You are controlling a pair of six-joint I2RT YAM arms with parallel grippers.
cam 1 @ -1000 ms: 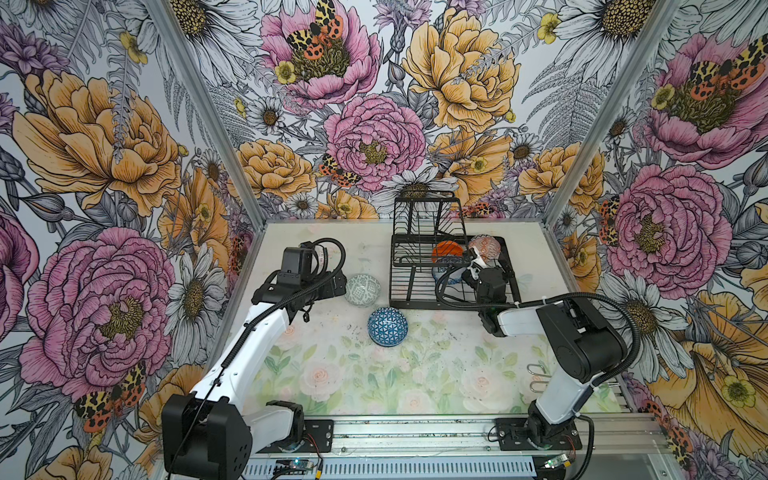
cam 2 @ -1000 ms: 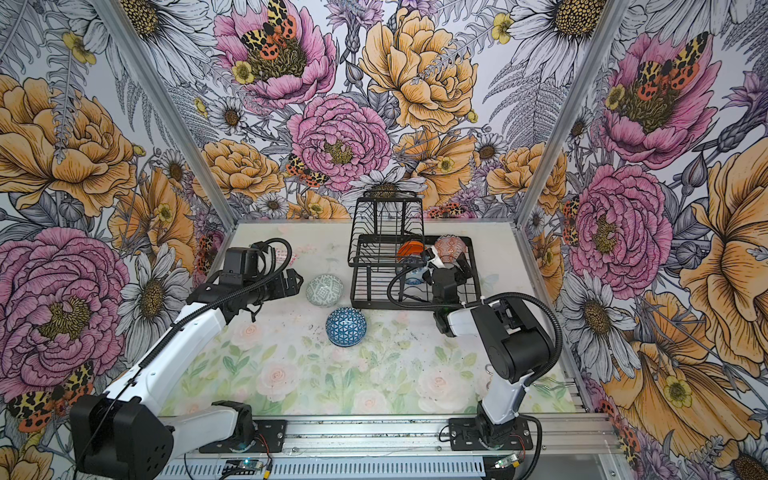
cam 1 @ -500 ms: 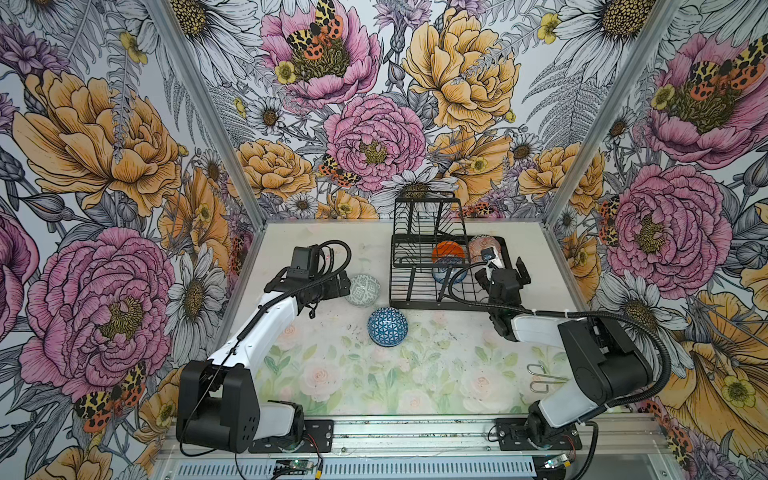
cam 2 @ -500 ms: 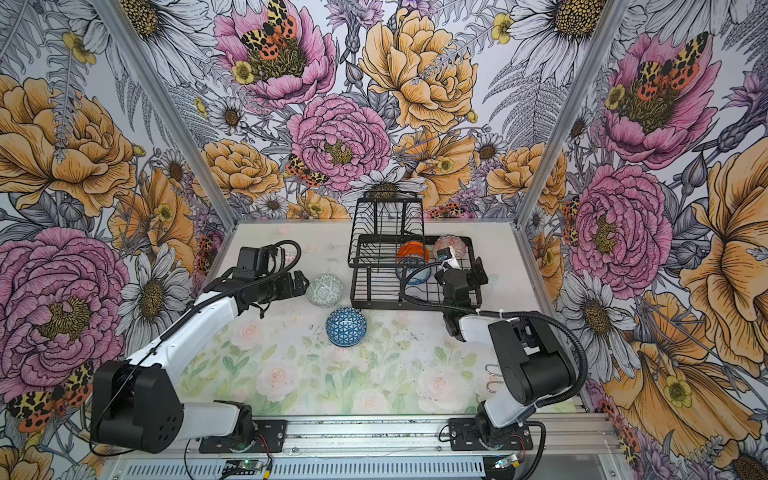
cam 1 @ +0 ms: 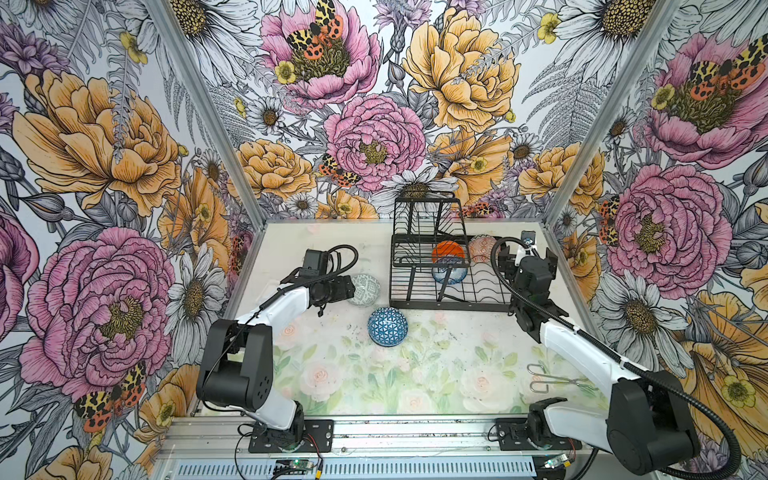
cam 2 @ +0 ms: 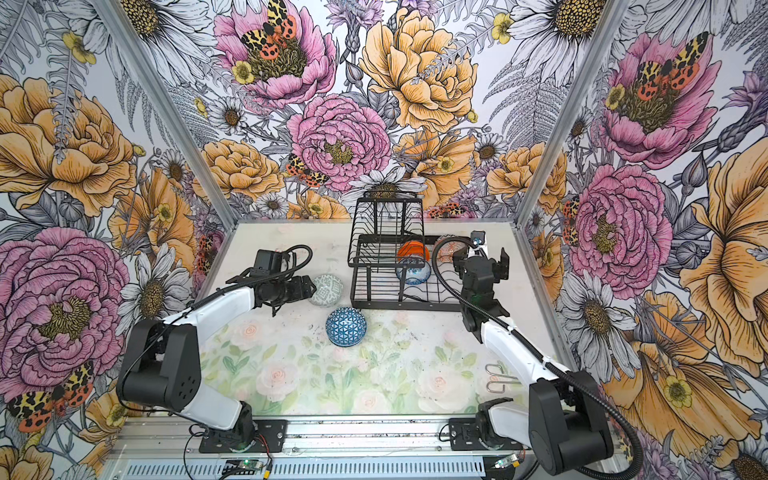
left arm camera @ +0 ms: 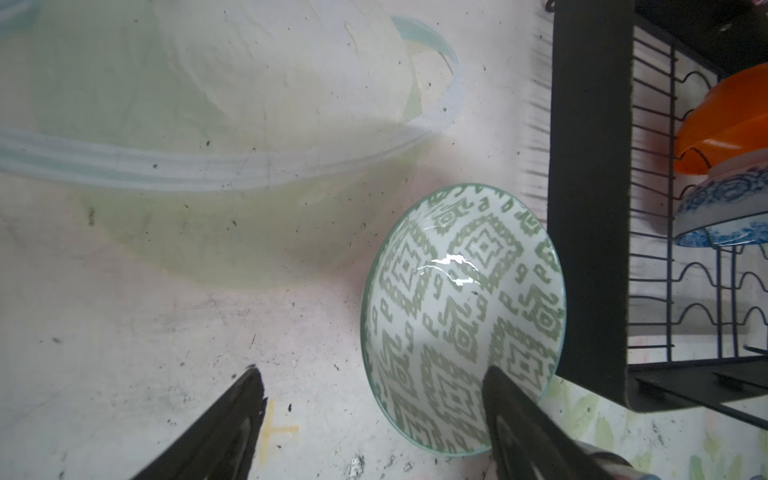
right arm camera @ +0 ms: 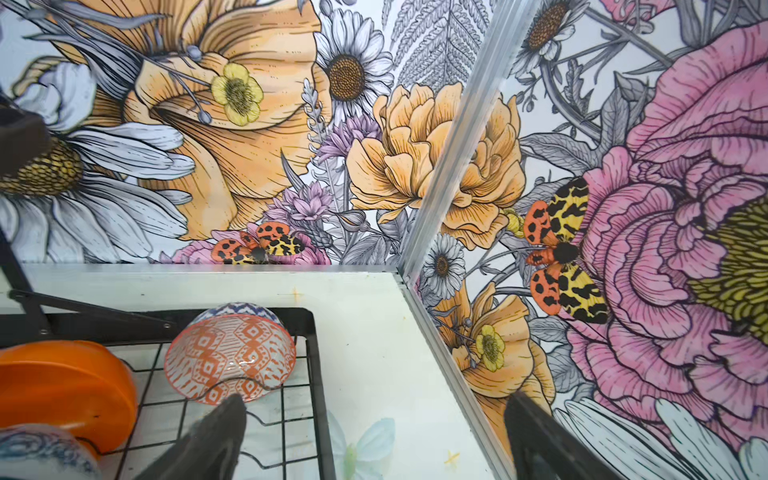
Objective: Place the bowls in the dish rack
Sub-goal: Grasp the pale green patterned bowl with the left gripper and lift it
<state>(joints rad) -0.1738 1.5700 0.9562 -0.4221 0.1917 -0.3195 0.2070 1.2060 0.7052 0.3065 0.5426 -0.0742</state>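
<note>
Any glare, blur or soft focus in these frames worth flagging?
Left wrist view: white glare streak on the green patterned bowl; left fingers soft. Right wrist view: right fingers blurred, orange patterned bowl and wallpaper sharp. Both top views: even light, faint shadows, dish rack crisp.

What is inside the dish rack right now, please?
Three bowls show in the dish rack: a plain orange bowl, an orange-white bowl and a blue floral bowl. A blue zigzag edge peeks from behind the orange-white one; the rest is covered.
</note>
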